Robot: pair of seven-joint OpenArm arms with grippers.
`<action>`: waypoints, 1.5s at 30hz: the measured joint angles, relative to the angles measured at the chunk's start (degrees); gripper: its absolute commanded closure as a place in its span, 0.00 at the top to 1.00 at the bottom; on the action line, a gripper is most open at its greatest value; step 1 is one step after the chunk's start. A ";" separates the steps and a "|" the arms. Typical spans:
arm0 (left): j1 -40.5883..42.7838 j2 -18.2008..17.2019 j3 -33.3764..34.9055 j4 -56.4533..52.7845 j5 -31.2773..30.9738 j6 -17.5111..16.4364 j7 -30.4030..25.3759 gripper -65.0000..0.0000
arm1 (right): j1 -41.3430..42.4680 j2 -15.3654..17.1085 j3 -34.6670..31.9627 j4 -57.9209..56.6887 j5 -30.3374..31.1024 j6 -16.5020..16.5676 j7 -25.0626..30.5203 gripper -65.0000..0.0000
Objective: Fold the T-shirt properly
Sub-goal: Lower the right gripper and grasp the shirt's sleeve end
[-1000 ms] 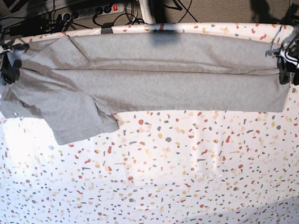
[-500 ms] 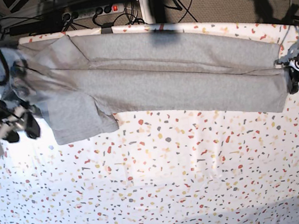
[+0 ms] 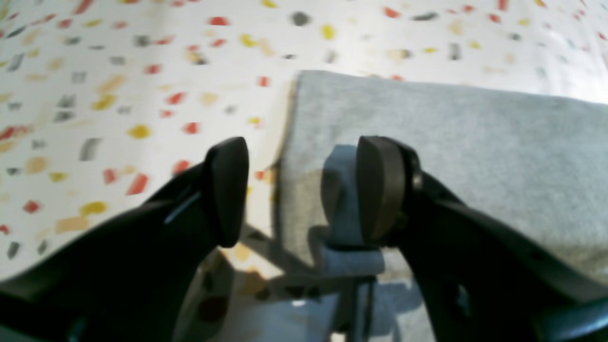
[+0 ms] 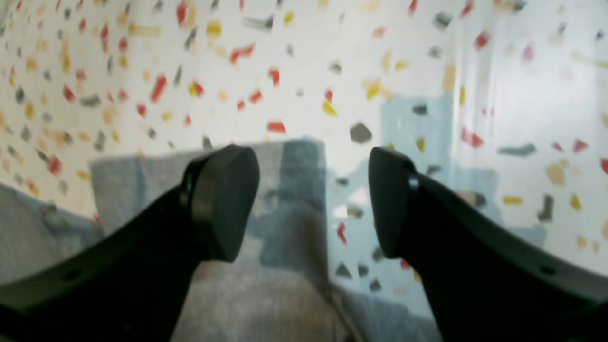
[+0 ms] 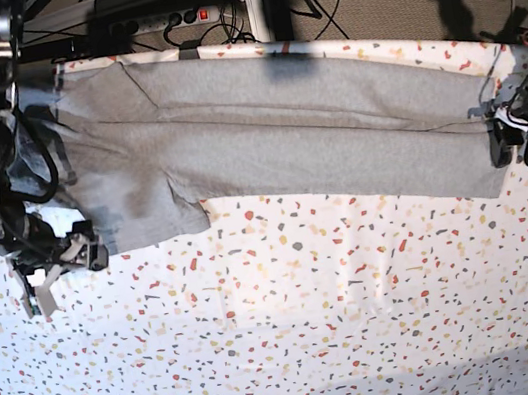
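Now: shirt [image 5: 284, 133] lies half-folded lengthwise along worktop [image 5: 297, 334] far side | left end effector [image 3: 294, 190] part open, empty, over hem corner | right end effector [image 4: 313, 204] wide, empty, beside sleeve | risk: shallow pinch may take one layer, opening fold.

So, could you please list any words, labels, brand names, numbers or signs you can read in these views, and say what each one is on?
None can be read.
T-shirt: only plain grey fabric faces up; no lettering shows.
Tablecloth: coloured flecks only, no text.
Power strip behind the table: a red switch shows; any marking is too small to read.
Left gripper and right gripper: plain black fingers, no labels.
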 measured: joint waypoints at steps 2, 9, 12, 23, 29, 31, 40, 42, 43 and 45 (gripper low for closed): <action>0.00 0.57 0.00 0.00 0.09 0.02 0.02 0.54 | 2.23 -0.02 -1.60 -4.02 0.02 0.00 0.11 0.62; -0.11 1.42 0.00 0.00 2.51 0.20 -1.86 0.54 | 8.02 -0.02 -9.42 -14.12 -0.63 0.24 -3.06 0.62; -0.13 1.40 0.00 0.00 2.49 0.22 -1.86 0.54 | 9.64 -0.09 -11.52 -15.32 -0.31 0.24 -2.93 0.57; -0.11 1.38 0.00 0.00 2.51 0.22 -1.84 0.54 | 9.42 -0.02 -12.00 -15.39 -4.52 0.24 -5.05 0.07; -0.11 1.40 0.00 0.00 2.51 0.22 -1.84 0.54 | 9.29 -0.02 -12.02 -15.45 -4.57 0.24 -1.42 0.00; -0.11 1.40 0.00 0.00 2.51 0.24 -1.53 0.54 | 9.33 0.00 -11.85 -15.45 -4.57 0.24 1.20 0.00; -0.11 1.40 0.00 0.00 2.51 0.22 -1.44 0.54 | 15.67 0.28 -10.82 -15.54 -7.52 0.22 -1.31 0.00; -0.11 1.40 0.00 0.00 2.51 0.22 -1.44 0.54 | 15.72 0.26 -10.82 -15.54 -7.52 0.22 -3.13 0.03; -0.11 1.40 0.00 0.00 2.49 0.22 -1.46 0.54 | 15.26 0.26 -10.82 -15.54 -7.54 0.22 -3.69 0.16; -0.11 1.40 0.00 -0.02 2.51 0.22 -1.46 0.54 | 14.29 0.28 -10.82 -15.56 -8.00 0.22 -4.00 0.41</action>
